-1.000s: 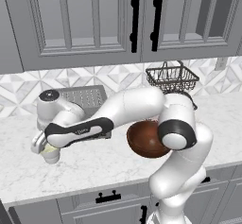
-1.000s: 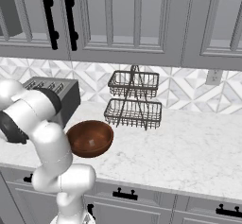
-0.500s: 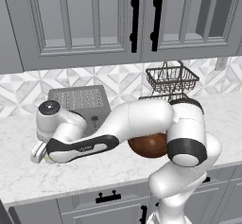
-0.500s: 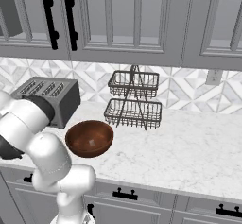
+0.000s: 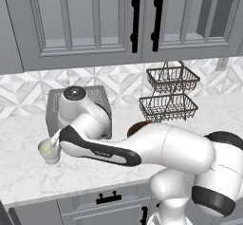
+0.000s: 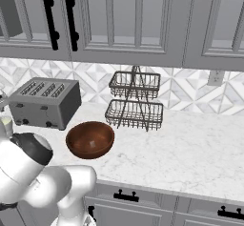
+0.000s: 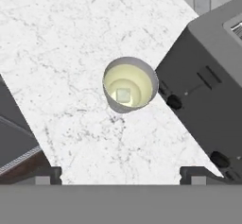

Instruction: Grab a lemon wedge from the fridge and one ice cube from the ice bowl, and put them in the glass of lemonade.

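Note:
The glass of lemonade [image 7: 129, 83] stands on the white marble counter, below and off to one side of my gripper [image 7: 122, 175]. The gripper is open, its two dark tips far apart with nothing between them. A small pale ice cube [image 7: 124, 94] lies in the yellow liquid. In the left base view the glass [image 5: 47, 150] is at the counter's left, beside my hand, and the arm reaches across to it. The glass [image 6: 6, 123] also sits at the left edge of the right base view. The reddish-brown ice bowl [image 6: 89, 139] rests mid-counter and is mostly behind my arm [image 5: 137, 126]. The lemon wedge and fridge are out of view.
A grey toaster [image 5: 54, 110] [image 6: 45, 103] [image 7: 208, 90] stands right beside the glass, against the backsplash. A two-tier black wire basket [image 6: 135, 101] [image 5: 168, 93] sits behind the bowl. Grey wall cabinets hang above. The counter's front edge [image 7: 19, 138] runs close to the glass.
My hand has risen from just over the glass and drifted toward the toaster. The elbow has sunk lower and out to the right of the bowl. The jaws have stayed wide open.

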You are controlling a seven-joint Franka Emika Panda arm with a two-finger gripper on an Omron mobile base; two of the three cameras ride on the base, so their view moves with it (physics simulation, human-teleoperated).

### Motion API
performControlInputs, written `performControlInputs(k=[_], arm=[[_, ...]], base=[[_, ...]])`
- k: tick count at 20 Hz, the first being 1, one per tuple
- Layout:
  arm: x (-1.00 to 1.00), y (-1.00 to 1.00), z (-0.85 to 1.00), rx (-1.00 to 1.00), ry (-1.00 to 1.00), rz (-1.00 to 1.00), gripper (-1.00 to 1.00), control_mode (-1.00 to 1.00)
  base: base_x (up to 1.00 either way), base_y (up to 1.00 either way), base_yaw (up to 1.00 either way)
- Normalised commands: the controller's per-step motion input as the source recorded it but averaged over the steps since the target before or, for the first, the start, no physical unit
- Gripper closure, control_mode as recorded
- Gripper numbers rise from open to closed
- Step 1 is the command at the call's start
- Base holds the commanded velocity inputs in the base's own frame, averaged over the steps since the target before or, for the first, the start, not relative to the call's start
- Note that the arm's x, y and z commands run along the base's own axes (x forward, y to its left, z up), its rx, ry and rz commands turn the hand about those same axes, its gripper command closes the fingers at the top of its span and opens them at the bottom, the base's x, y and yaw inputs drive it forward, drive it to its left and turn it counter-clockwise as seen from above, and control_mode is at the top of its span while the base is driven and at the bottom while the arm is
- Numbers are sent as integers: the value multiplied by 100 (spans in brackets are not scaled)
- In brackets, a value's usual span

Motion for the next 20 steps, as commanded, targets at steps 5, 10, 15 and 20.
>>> performControlInputs(k=[5, 10, 15, 20], arm=[[-13, -100, 26, 0, 0, -15, -100, -100], [0, -100, 2, 0, 0, -27, -100, -100], [9, -100, 12, 0, 1, -26, -100, -100], [-1, -100, 15, 5, 10, -34, -100, -100]], base=[[0, 0, 0], [0, 0, 0], [0, 0, 0], [0, 0, 0]])
